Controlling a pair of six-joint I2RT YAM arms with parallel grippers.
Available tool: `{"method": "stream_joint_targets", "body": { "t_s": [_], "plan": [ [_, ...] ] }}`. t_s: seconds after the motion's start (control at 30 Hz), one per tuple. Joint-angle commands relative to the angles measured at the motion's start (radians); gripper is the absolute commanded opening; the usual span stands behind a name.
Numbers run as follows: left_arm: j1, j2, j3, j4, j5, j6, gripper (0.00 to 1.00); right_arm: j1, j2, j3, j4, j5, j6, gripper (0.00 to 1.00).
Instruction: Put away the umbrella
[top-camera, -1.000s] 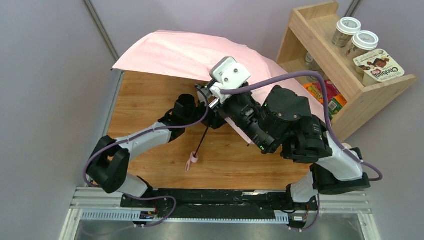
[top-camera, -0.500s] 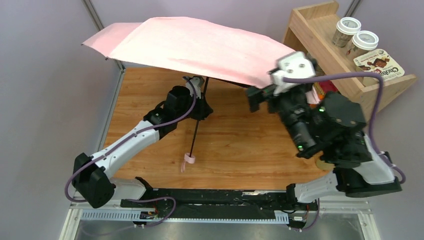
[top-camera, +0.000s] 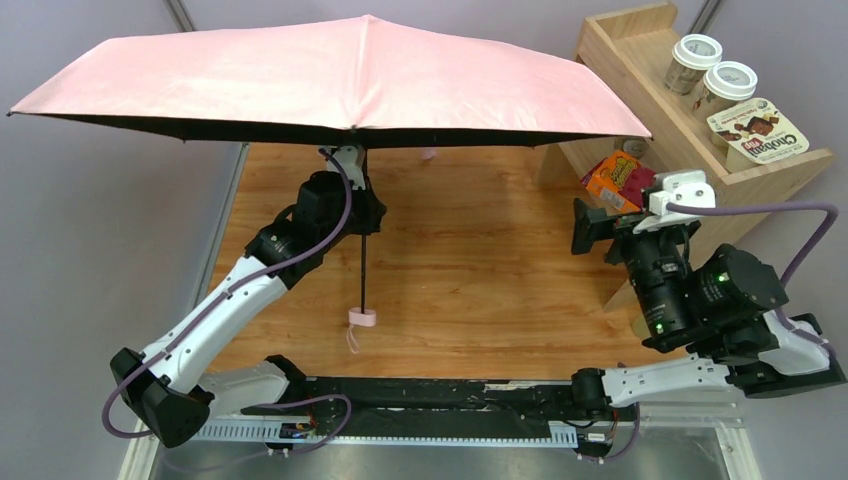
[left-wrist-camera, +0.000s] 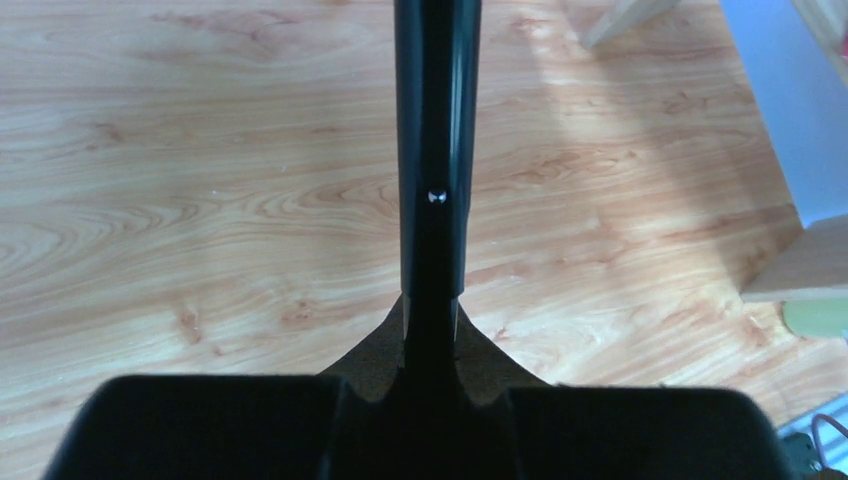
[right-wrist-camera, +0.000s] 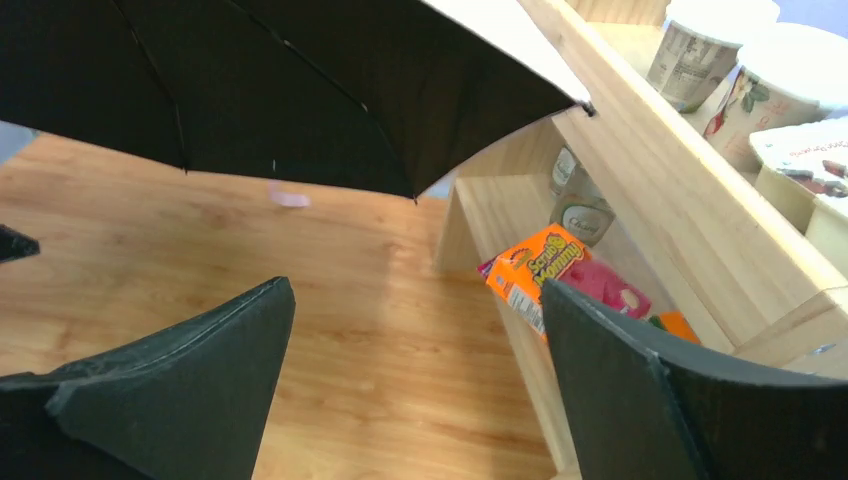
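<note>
Two arms are bolted at the near edge of the counter (top-camera: 480, 290). The left arm (top-camera: 235, 292) reaches up and away. The right arm (top-camera: 700, 300) sits out past the counter's right edge.

The left jaws are clamped tight on the dark shaft (left-wrist-camera: 432, 150) of the one umbrella (top-camera: 330, 80), just under its canopy. The wrist view shows the shaft running straight out from between them. The shaft stands roughly upright, and its small handle (top-camera: 362, 318) and pink strap hang at the bottom (I cannot tell whether they touch the wood).

The right jaws are spread wide and hold nothing. They point toward the shelf, and bare wood and part of the shelf with the orange packet show in the gap between them.

The middle and right of the counter are open wood between the shaft and the right arm.

The canopy is fully open. It overhangs the counter's left and far edges, and its right tip comes up against the front of the one wooden shelf (top-camera: 640, 60).

The shelf's top holds two lidded cups (top-camera: 697, 55) and one chocolate packet (top-camera: 760, 135). One orange packet (right-wrist-camera: 530, 270) lies on the level below.
</note>
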Motion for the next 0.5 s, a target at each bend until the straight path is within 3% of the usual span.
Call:
{"method": "stream_joint_targets", "body": {
  "t_s": [0.0, 0.07, 0.2, 0.27, 0.47],
  "plan": [
    [-0.008, -0.02, 0.054, 0.116, 0.129, 0.033, 0.0, 0.013, 0.017, 0.064, 0.026, 0.212, -0.013, 1.0],
    [-0.008, -0.029, 0.054, 0.114, 0.105, -0.007, 0.0, 0.013, 0.019, 0.072, -0.164, 0.173, 0.195, 1.0],
    [-0.008, -0.076, 0.05, 0.104, -0.046, -0.02, 0.0, 0.058, -0.025, -0.098, -0.229, 0.085, 0.381, 1.0],
    [-0.008, -0.084, 0.098, 0.042, -0.125, -0.015, 0.0, 0.058, -0.035, -0.106, -0.49, -0.104, 0.746, 1.0],
    [-0.008, -0.125, 0.167, -0.02, -0.153, -0.032, 0.0, -0.161, 0.077, -0.385, -0.235, -0.572, 0.882, 1.0]
  ]
}}
